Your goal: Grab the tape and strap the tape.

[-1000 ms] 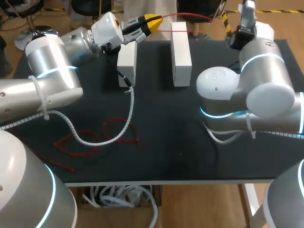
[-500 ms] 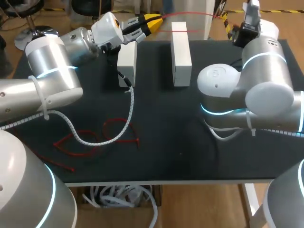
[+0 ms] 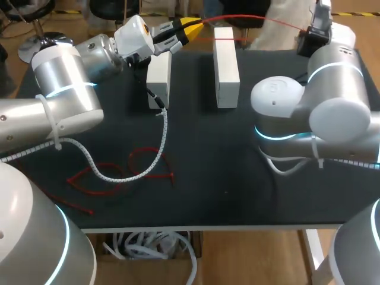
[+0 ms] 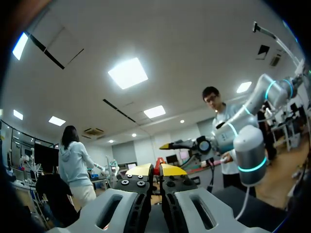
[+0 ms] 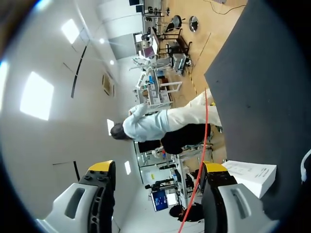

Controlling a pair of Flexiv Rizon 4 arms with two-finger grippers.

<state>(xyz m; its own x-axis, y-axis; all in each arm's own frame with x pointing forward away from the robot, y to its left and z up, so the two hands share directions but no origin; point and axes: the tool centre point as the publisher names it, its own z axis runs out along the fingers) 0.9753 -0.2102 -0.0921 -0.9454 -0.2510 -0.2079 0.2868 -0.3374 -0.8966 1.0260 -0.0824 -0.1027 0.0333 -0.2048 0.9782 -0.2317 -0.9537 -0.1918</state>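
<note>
Right gripper [image 5: 158, 167] sits farther outward than 1 s ago, splayed, thin red plastic strap [image 3: 261, 18] against 1 finger; left gripper [image 4: 156, 171] pinches the other end; strap arcs loosely, so tensioning isn't underway yet.

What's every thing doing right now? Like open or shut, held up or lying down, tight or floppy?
Left gripper: shut on the thin red tape.
Thin red tape: held up in the air, running across to the right gripper.
Right gripper: fingers open; tape passes between them, not pinched.
White rectangular blocks: lying flat on the black table, apart.
Loose red tape loops: lying slack on the table, not held.
</note>
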